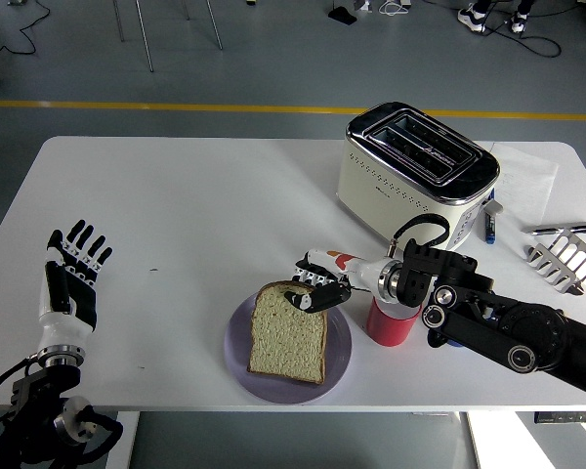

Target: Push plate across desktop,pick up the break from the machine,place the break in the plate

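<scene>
A slice of bread lies nearly flat on the pale lilac plate near the table's front edge. My right hand is shut on the bread's upper right corner, its arm coming in from the right. The cream and chrome toaster stands behind it at the back right, its slots empty. My left hand is held open above the table's left edge, fingers spread.
A red cup stands just right of the plate, under my right forearm, with a blue cup mostly hidden behind the arm. A metal rack and a pen lie at the far right. A marker lies beside the toaster.
</scene>
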### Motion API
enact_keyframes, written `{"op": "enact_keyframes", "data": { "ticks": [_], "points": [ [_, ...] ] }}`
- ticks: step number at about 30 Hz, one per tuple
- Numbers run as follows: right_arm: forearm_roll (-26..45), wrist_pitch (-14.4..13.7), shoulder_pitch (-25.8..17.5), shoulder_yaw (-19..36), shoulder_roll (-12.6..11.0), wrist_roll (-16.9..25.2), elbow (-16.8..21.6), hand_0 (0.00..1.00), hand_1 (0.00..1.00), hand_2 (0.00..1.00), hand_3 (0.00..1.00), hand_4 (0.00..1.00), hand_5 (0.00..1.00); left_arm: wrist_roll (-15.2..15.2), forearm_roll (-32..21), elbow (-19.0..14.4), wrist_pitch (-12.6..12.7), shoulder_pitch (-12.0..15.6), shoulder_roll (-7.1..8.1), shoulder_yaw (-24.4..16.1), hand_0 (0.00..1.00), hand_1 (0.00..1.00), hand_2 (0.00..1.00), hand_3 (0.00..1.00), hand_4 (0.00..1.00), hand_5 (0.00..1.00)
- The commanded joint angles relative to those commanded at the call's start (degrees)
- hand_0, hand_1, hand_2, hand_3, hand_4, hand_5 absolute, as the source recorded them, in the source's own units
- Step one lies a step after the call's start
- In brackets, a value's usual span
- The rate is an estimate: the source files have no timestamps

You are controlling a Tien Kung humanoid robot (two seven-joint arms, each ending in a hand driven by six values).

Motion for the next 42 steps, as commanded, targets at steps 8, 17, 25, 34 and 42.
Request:
{"op": "enact_keyframes", "data": {
  "ticks": [8, 17, 25, 34, 42],
  "points": [
    [-1.48, 0.54, 0.0, 0.21, 0.32, 0.57, -0.8, 0.365, 0.483, 0.521, 0.513, 0.524, 0.217, -0.06, -0.05, -0.04, 0.04, -0.04, -0.01, -0.03, 0.805, 0.848, 0.906, 0.854, 0.609, 0.998],
    [-3.44, 1.7, -0.25, 0.52, 0.44, 0.99, -1.31, 0.633, 0.676, 0.666, 0.658, 0.646, 0.308, -0.33, -0.15, -0.06, 0.17, 0.1, -0.04, 0.01, 0.794, 0.849, 0.909, 0.863, 0.624, 0.998],
    [-4.97, 2.38, -0.4, 0.99, 0.56, 1.59, -1.52, 0.741, 0.744, 0.731, 0.717, 0.672, 0.33, -0.42, -0.21, -0.05, 0.22, 0.28, -0.04, 0.08, 0.796, 0.85, 0.912, 0.866, 0.631, 0.998],
    [-5.99, 0.88, -0.6, 1.29, 1.03, 2.73, -1.42, 0.872, 0.838, 0.851, 0.814, 0.694, 0.342, -0.55, -0.22, -0.02, 0.24, 0.53, -0.14, 0.27, 0.8, 0.854, 0.918, 0.876, 0.655, 0.998],
    [-7.3, -1.17, -0.81, 3.15, 0.57, 3.81, -0.22, 0.906, 0.864, 0.891, 0.85, 0.697, 0.336, -0.51, -0.18, -0.02, 0.22, 0.76, -0.11, 0.41, 0.801, 0.853, 0.919, 0.879, 0.662, 0.998]
  ]
}}
